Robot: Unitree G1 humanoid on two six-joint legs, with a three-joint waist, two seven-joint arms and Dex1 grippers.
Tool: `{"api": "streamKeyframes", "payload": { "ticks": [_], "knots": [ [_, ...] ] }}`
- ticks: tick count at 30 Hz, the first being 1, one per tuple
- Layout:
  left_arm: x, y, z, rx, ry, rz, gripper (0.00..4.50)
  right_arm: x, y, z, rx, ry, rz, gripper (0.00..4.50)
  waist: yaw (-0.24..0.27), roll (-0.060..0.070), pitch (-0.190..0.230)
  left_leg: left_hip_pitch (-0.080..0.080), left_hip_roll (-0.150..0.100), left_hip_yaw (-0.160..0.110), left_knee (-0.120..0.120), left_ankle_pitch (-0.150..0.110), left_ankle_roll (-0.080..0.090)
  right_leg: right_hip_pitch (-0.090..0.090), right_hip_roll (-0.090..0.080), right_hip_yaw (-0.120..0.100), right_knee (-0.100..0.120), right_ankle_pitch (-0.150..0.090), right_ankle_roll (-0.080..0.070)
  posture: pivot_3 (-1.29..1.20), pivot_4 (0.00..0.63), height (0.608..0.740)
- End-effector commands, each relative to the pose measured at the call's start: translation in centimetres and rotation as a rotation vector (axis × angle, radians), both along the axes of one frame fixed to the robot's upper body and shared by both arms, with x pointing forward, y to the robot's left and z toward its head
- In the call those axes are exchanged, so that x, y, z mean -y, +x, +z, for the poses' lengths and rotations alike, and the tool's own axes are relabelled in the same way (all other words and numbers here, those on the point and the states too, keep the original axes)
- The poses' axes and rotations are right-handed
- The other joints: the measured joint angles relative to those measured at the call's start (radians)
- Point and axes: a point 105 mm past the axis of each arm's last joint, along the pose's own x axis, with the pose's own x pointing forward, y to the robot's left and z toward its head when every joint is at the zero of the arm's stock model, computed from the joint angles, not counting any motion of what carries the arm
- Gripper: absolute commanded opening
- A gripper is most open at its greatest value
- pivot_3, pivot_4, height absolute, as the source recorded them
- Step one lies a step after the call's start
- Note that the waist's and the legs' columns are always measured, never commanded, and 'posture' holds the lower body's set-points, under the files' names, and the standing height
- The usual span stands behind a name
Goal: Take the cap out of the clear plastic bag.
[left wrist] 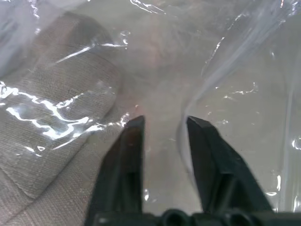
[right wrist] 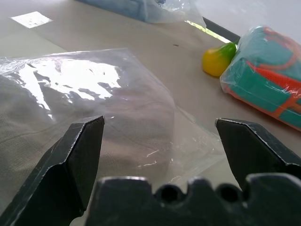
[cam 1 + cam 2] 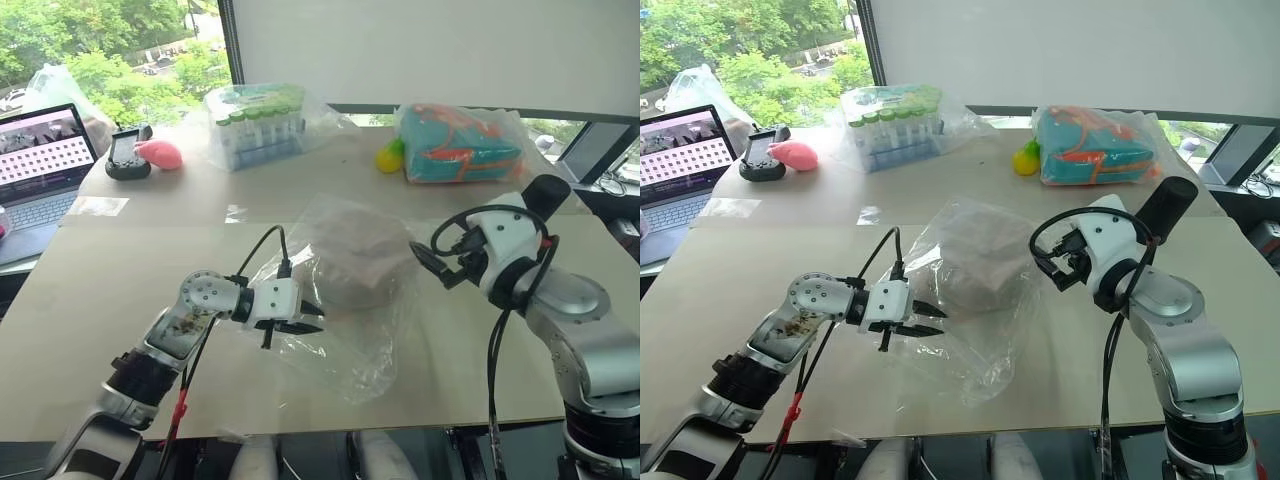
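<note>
I have the soft beige-grey fabric cap (image 3: 352,262) sitting mid-table inside the large crinkly clear plastic bag (image 3: 335,345), which spreads from the cap toward the near edge. My left gripper (image 3: 303,324) is at the bag's near-left side, pointing right, with its two black fingers (image 1: 127,155) drawn close together but a narrow gap between them; film lies around the tips, and I can't tell whether any of it is actually pinched. From that gripper the cap lies just to the far right, close by. My right gripper (image 3: 432,262) hovers just beside the bag's right edge, level with the cap, jaws spread wide and holding nothing. I judge the left arm better placed to anchor the plastic, while the right one has the straighter line to the cap
</note>
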Motion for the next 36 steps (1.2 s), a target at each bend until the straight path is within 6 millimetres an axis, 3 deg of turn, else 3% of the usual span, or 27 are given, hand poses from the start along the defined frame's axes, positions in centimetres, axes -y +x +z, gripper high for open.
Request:
{"api": "streamKeyframes", "payload": {
  "ticks": [1,8,10,15,18,24,29,31,36],
  "knots": [
    [1.0,0.4,0.8,0.027,-0.012,-0.018,0.04,0.2,-0.5,1.5,0.062,-0.002,-0.012,4.50,0.001,0.000,0.000,0.000,0.000,0.000,0.000,0.000,0.000,0.000,0.000,0.000,0.000,0.000,0.000,0.00,0.150,0.740],
    [4.0,2.6,-0.5,-0.009,-0.006,0.028,0.04,0.0,-0.4,1.8,0.074,0.012,-0.016,4.50,0.005,0.000,0.000,0.000,-0.001,0.000,0.000,0.000,0.000,0.000,0.000,0.000,0.000,0.000,0.000,0.00,0.150,0.740],
    [5.0,3.5,-0.2,-0.012,-0.016,0.044,0.04,-0.5,-0.5,2.5,0.079,0.100,0.009,4.50,0.005,0.000,0.000,0.000,-0.001,-0.001,0.000,0.000,0.000,0.000,0.000,0.000,0.000,0.000,0.000,0.00,0.150,0.740],
    [6.7,5.4,1.2,0.003,-0.040,0.066,0.04,-3.4,-2.5,6.8,0.086,0.488,0.262,4.50,-0.001,0.001,0.000,-0.001,-0.001,-0.002,0.000,0.001,0.001,0.000,0.001,0.000,0.000,0.000,0.000,0.00,0.150,0.740],
    [7.5,6.8,2.8,0.017,-0.084,0.102,0.04,-5.2,-5.0,7.9,0.035,0.556,0.492,4.50,0.003,0.001,0.000,-0.002,-0.001,-0.004,0.000,0.001,0.001,0.000,0.000,-0.001,0.000,0.002,-0.003,0.00,0.150,0.740],
    [8.9,9.1,5.7,0.040,-0.173,0.178,0.04,-7.7,-8.3,5.0,-0.154,0.449,0.670,4.50,0.013,0.001,0.000,-0.006,-0.002,-0.007,0.000,0.001,0.001,-0.001,0.000,-0.003,-0.002,0.004,-0.006,0.00,0.150,0.740],
    [10.0,10.2,9.3,0.058,-0.264,0.191,0.04,-7.6,-7.3,1.4,-0.265,0.283,0.543,4.50,0.008,0.000,0.000,-0.006,-0.003,-0.007,0.000,0.001,0.001,-0.001,0.000,-0.003,-0.001,0.000,0.001,0.00,0.150,0.740],
    [10.3,10.2,10.9,0.076,-0.286,0.178,0.04,-7.6,-6.0,0.4,-0.252,0.211,0.458,4.50,0.001,0.000,0.000,-0.006,-0.003,-0.007,0.000,0.001,0.002,-0.001,0.000,-0.003,-0.001,0.000,0.001,0.00,0.150,0.740],
    [10.6,10.0,12.0,0.100,-0.295,0.150,0.04,-7.6,-3.3,-0.6,-0.161,0.091,0.317,4.50,-0.002,0.001,0.000,-0.006,-0.003,-0.007,0.000,0.001,0.002,-0.002,0.000,-0.003,-0.001,0.000,0.001,0.00,0.150,0.740]
  ]
}}
